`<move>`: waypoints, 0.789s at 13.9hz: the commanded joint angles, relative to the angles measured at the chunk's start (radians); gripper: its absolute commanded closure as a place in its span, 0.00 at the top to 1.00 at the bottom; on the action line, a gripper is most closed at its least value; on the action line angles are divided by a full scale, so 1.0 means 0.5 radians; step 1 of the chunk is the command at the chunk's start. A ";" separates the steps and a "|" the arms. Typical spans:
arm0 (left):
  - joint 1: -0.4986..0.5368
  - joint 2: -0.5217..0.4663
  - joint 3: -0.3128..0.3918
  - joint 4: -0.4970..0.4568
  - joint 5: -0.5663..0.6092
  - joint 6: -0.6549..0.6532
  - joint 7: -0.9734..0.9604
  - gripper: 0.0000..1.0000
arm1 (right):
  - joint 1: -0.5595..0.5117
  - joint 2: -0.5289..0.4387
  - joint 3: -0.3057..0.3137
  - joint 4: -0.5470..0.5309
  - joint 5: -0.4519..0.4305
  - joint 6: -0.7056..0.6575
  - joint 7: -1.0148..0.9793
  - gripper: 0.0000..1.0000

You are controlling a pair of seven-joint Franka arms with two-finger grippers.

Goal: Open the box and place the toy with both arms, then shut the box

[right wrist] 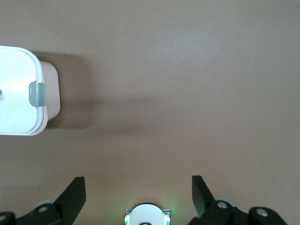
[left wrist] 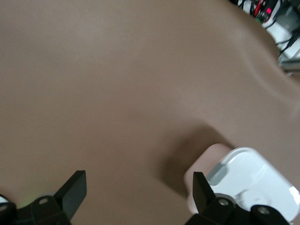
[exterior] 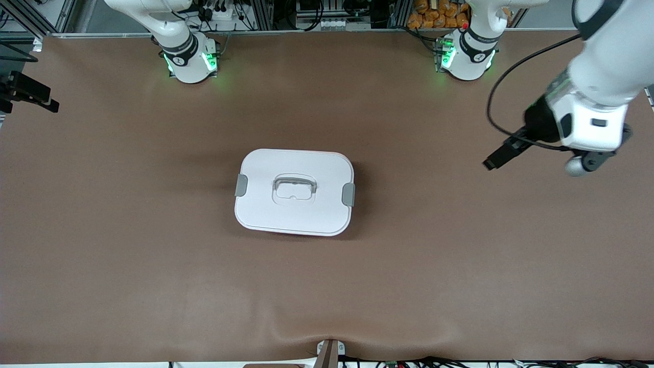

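Note:
The box (exterior: 294,191) stands shut in the middle of the table, its white lid bearing a recessed handle (exterior: 295,188) and a grey clip at each end (exterior: 241,185). My left gripper (left wrist: 139,183) hangs open and empty over bare table toward the left arm's end, well clear of the box (left wrist: 248,176); the left hand (exterior: 587,128) is up in the air. My right gripper (right wrist: 139,187) is open and empty too, high over bare table between the right arm's base (right wrist: 147,216) and the box (right wrist: 18,89). The toy is out of view.
A brown cloth (exterior: 153,266) covers the table and wrinkles at the edge nearest the front camera (exterior: 327,335). The two green-lit bases (exterior: 191,59) (exterior: 467,56) stand along the edge farthest from that camera, with cables and gear past them.

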 commanded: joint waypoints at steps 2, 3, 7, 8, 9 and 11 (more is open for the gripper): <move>-0.053 -0.215 0.124 -0.198 -0.008 -0.114 0.634 1.00 | 0.013 -0.023 -0.007 -0.012 0.029 -0.011 0.034 1.00; -0.087 -0.221 0.161 -0.195 0.035 -0.145 0.772 1.00 | 0.013 -0.023 -0.007 -0.012 0.029 -0.011 0.034 1.00; -0.106 -0.285 0.207 -0.177 0.198 -0.228 1.251 1.00 | 0.013 -0.023 -0.007 -0.012 0.029 -0.014 0.034 1.00; -0.106 -0.291 0.225 -0.176 0.225 -0.228 1.341 1.00 | 0.013 -0.023 -0.007 -0.012 0.029 -0.014 0.034 1.00; -0.103 -0.301 0.232 -0.176 0.274 -0.231 1.442 1.00 | 0.013 -0.023 -0.007 -0.012 0.029 -0.014 0.034 1.00; -0.094 -0.298 0.238 -0.173 0.327 -0.231 1.592 1.00 | 0.013 -0.023 -0.007 -0.012 0.029 -0.014 0.034 1.00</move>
